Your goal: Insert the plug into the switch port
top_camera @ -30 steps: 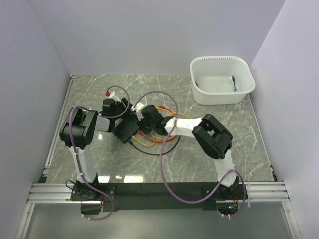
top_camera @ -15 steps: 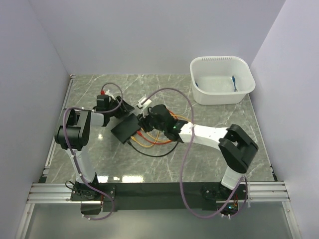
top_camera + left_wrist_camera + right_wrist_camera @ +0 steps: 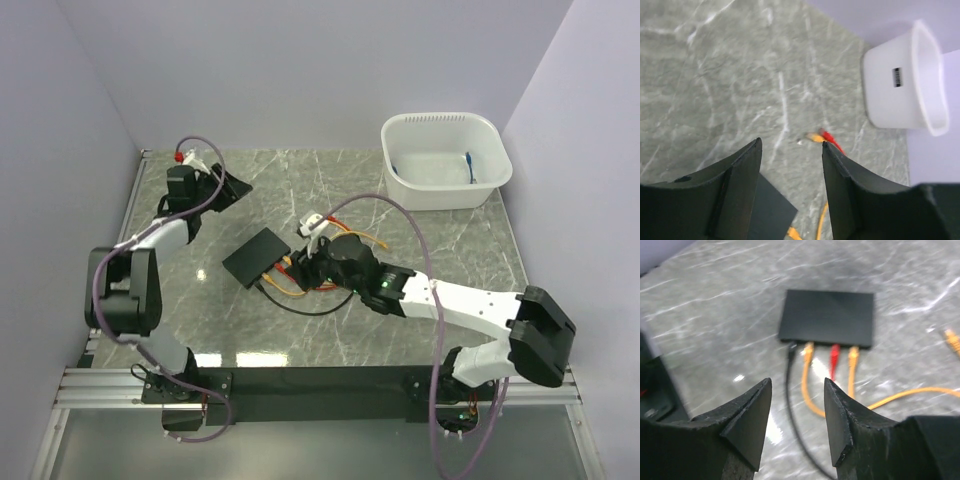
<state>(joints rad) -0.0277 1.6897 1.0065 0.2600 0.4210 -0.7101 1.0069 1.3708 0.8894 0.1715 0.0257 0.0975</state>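
**1. Right gripper.** My right gripper [image 3: 796, 390] has its jaws partly apart with nothing between them. It hovers just in front of the switch [image 3: 827, 317], facing the edge that carries the switch ports [image 3: 830, 343]. I judge this to be a checking stance: open jaws give my wrist camera a clear line to the connectors.

**2. Task item.** The red plug [image 3: 834, 352] sits in a port near the middle of that edge, between two orange plugs [image 3: 808, 349]. A black cable [image 3: 791, 352] enters at the end of the row. The red plug appears seated, but the view is too soft to confirm a latch.

**3. Left gripper.** My left gripper [image 3: 790, 150] is also partly open and empty. It is raised on the side of the switch opposite the ports and apart from it, so the switch lies flat and unsupported. I judge that this placement keeps it clear of the cable run.

**4. Spare items.** A loose orange plug [image 3: 952, 340] lies to one side of the switch, not touching it.

**5. Surface and room.** The surface [image 3: 420, 330] is grey-green marbled stone, glossy enough to show glare. Pale walls [image 3: 300, 70] enclose it on three sides. A white tub [image 3: 440, 120] stands well apart from the switch, in the far right corner.
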